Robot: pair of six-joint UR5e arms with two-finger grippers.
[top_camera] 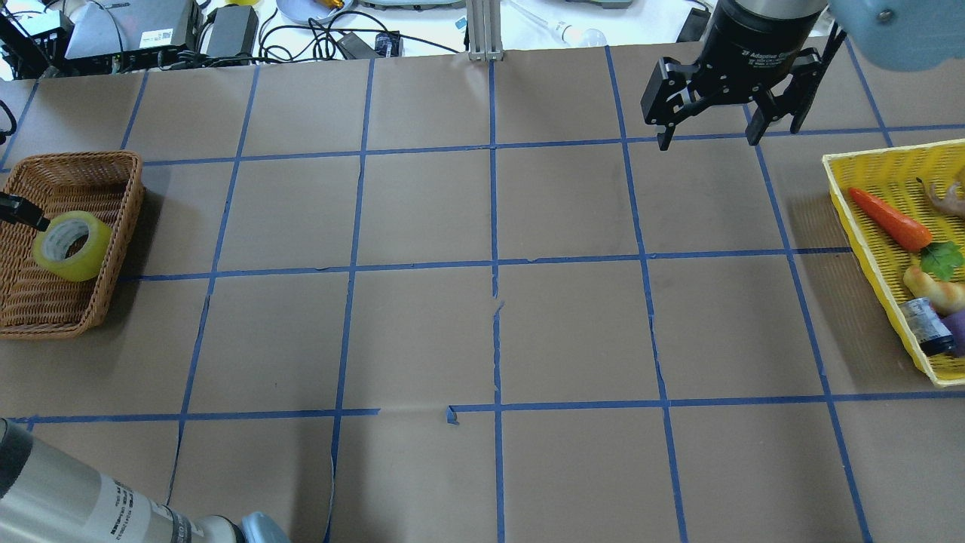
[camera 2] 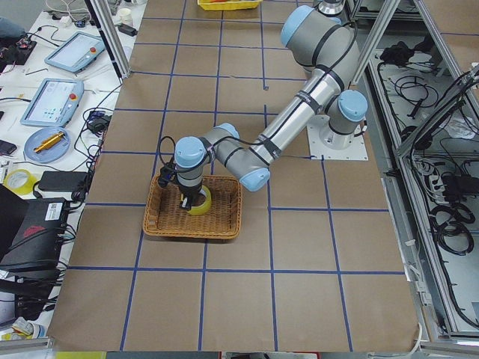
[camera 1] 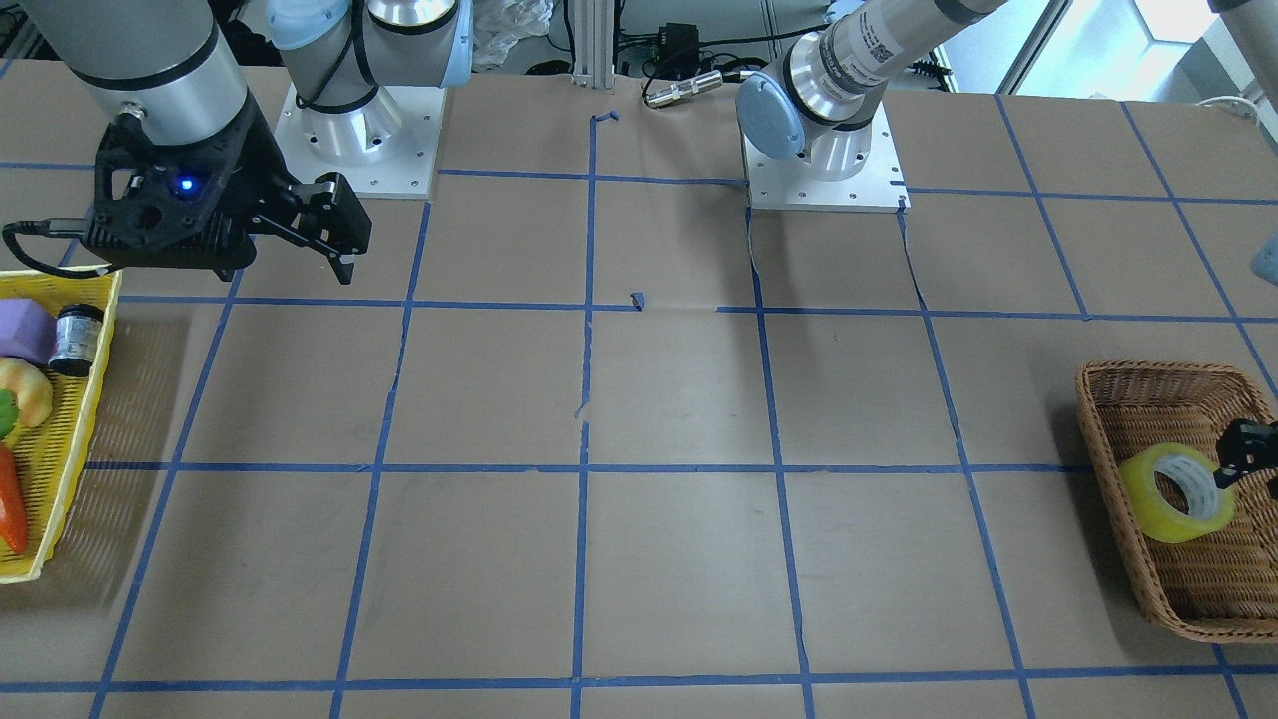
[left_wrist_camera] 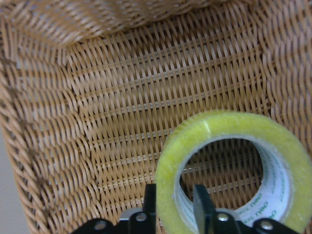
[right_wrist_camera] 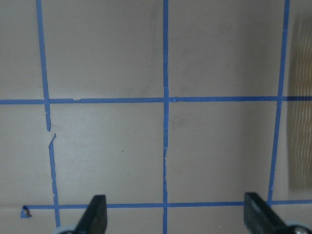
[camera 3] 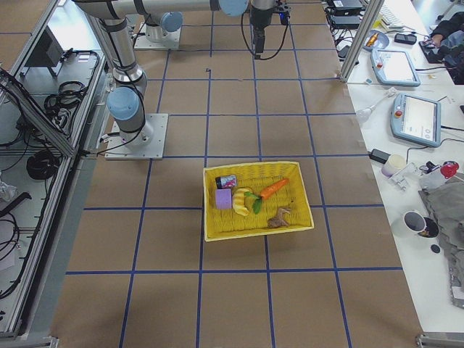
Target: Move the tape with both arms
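Note:
The yellow translucent tape roll [top_camera: 71, 245] is in the wicker basket [top_camera: 130, 219] at the table's left end, lying flat. It also shows in the front view [camera 1: 1163, 499]. My left gripper [left_wrist_camera: 175, 197] is opening around the roll's wall [left_wrist_camera: 229, 122], one finger inside the hollow centre and one outside. Only its tip shows in the overhead view [top_camera: 30, 219] and the front view [camera 1: 1233, 464]. My right gripper [top_camera: 709, 142] is open and empty, held above the table at the far right [camera 1: 344, 245].
A yellow mesh basket [top_camera: 867, 249] at the right end holds a carrot [top_camera: 889, 220], a bread piece, a small can and a purple block. It also shows in the front view [camera 1: 75, 439]. Blue tape grid lines cross the brown table. The arm bases stand at the robot's edge.

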